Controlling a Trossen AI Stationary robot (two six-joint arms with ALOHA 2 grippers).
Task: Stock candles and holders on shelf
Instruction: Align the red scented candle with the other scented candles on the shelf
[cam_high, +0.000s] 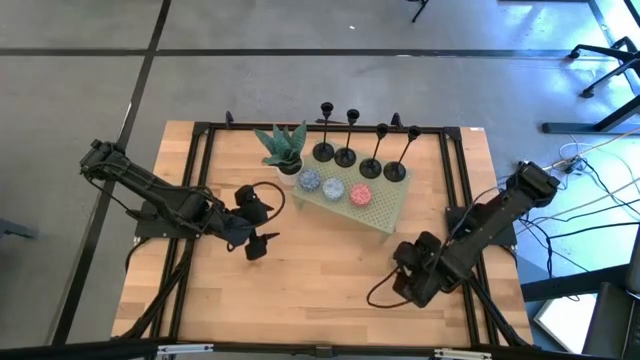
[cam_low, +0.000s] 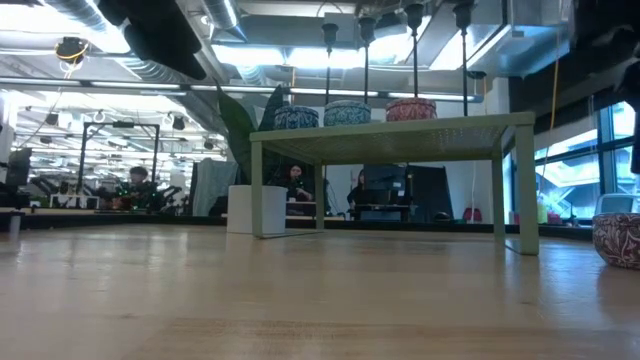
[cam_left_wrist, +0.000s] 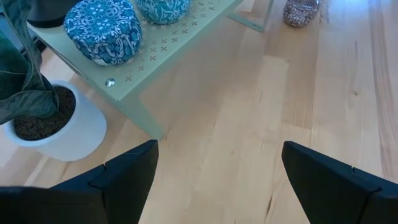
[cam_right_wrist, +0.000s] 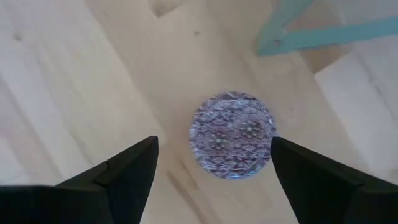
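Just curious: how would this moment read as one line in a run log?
shelf: four holders, three candles | fourth candle on table under open right claw | left claw open, idle

Bright, even light (ceiling glare behind), slightly soft.

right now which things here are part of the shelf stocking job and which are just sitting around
Part of the job:
- shelf
- four holders along its far edge
- three candles on shelf
- fourth candle on the table under the open right gripper

Just there:
- potted plant
- left gripper, open, waiting
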